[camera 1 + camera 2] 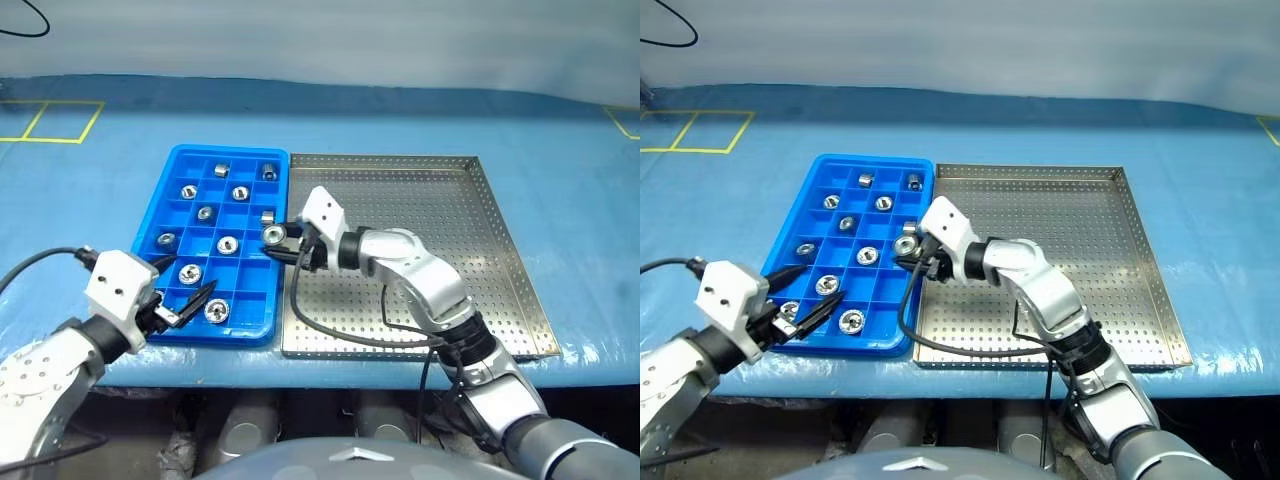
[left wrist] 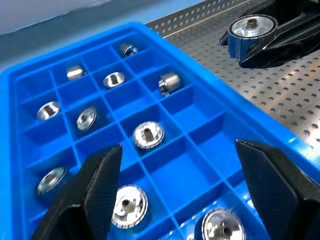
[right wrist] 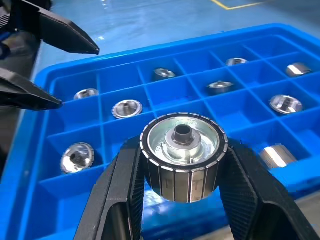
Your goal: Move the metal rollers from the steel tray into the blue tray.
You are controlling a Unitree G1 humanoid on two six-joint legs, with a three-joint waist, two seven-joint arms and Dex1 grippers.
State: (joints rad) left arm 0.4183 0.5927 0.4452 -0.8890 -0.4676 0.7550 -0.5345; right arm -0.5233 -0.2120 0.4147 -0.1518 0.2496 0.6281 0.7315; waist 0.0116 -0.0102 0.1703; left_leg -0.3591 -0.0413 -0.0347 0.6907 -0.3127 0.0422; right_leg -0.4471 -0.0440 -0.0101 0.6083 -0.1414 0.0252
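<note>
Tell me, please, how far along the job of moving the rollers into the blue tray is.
Nearly finished. The steel tray has no rollers left on its floor, and about ten rollers already sit in the blue tray. The right gripper is shut on the last roller, at the blue tray's edge; it only needs dropping into a free compartment. The left gripper hangs open over the blue tray's near end.

Pale blue table cover [image 1: 560,200], yellow markings on it
</note>
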